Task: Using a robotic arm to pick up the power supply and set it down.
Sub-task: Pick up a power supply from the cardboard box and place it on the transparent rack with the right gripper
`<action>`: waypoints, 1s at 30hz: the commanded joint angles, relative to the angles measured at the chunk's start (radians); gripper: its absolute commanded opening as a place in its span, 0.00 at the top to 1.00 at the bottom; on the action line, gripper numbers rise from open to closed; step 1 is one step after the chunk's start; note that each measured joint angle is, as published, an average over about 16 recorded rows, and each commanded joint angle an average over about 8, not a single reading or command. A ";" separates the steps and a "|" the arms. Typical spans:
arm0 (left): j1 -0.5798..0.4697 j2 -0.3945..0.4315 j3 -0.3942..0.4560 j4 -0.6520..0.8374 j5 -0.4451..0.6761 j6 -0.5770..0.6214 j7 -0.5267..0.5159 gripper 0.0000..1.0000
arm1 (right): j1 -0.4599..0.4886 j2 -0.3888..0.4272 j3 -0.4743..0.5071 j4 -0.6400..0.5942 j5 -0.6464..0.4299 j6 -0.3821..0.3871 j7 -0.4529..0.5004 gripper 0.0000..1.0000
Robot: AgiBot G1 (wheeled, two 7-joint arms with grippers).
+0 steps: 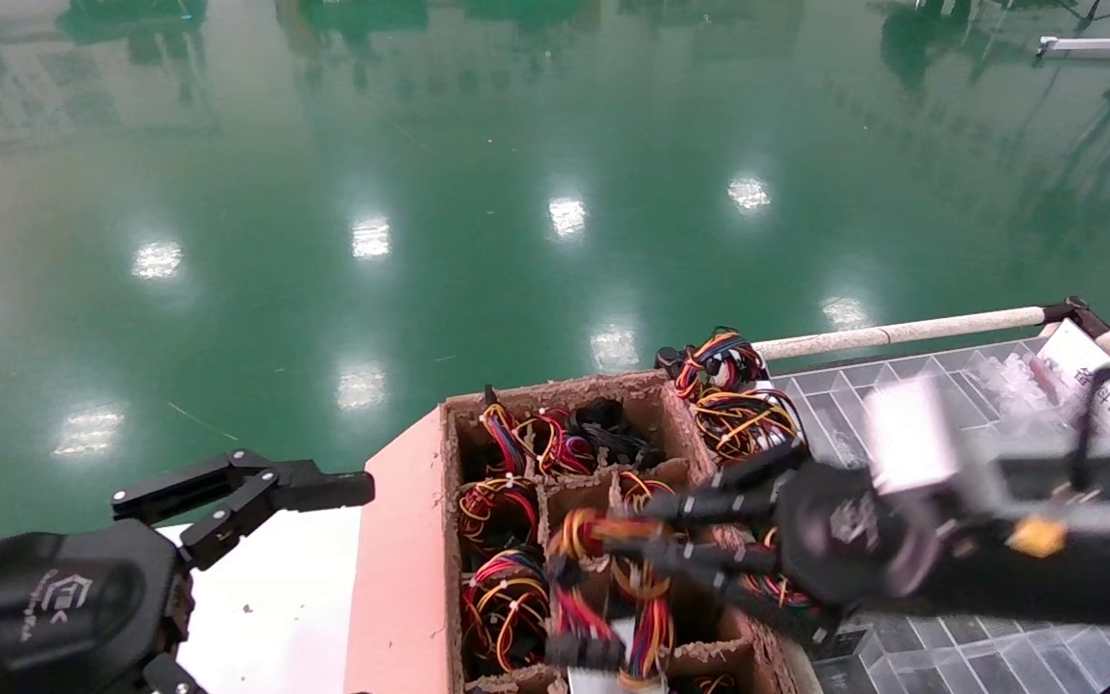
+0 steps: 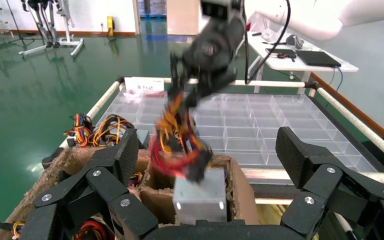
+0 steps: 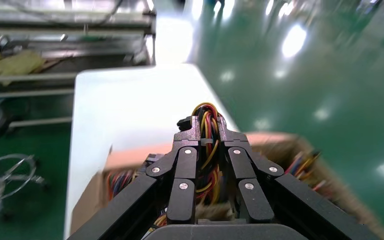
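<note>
My right gripper [image 1: 634, 528] reaches over the cardboard box [image 1: 401, 540] and is shut on the looped red, yellow and orange wires [image 1: 594, 540] of a power supply. In the right wrist view the wire bundle [image 3: 207, 114] is pinched between the closed fingers of the right gripper [image 3: 209, 131]. The left wrist view shows the power supply's silver metal box [image 2: 200, 196] hanging by its wires just above a box compartment, under the right gripper [image 2: 190, 95]. My left gripper [image 1: 266, 588] is parked low at the left, open and holding nothing, and is also seen as the left gripper [image 2: 210, 150].
Several more wire bundles [image 1: 507, 598] fill the other compartments. Another power supply [image 1: 733, 410] lies beyond the box on a clear compartment tray [image 1: 902, 386] with a tube rail [image 1: 902, 333]. A white table [image 1: 304, 636] lies left of the box, with green floor beyond.
</note>
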 commanded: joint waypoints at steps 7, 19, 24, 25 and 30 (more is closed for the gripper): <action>0.000 0.000 0.000 0.000 0.000 0.000 0.000 0.00 | 0.057 0.089 0.053 0.036 0.100 -0.004 0.014 1.00; 0.000 0.000 0.000 0.000 0.000 0.000 0.000 0.00 | 0.204 0.277 0.067 0.026 0.163 -0.023 0.019 1.00; 0.000 0.000 0.000 0.000 0.000 0.000 0.000 0.00 | 0.240 0.385 0.036 0.022 0.180 -0.028 0.017 1.00; 0.000 0.000 0.000 0.000 0.000 0.000 0.000 0.00 | 0.243 0.407 0.027 0.022 0.183 -0.029 0.016 1.00; 0.000 0.000 0.000 0.000 0.000 0.000 0.000 0.00 | 0.236 0.502 -0.021 0.021 0.217 -0.031 0.003 1.00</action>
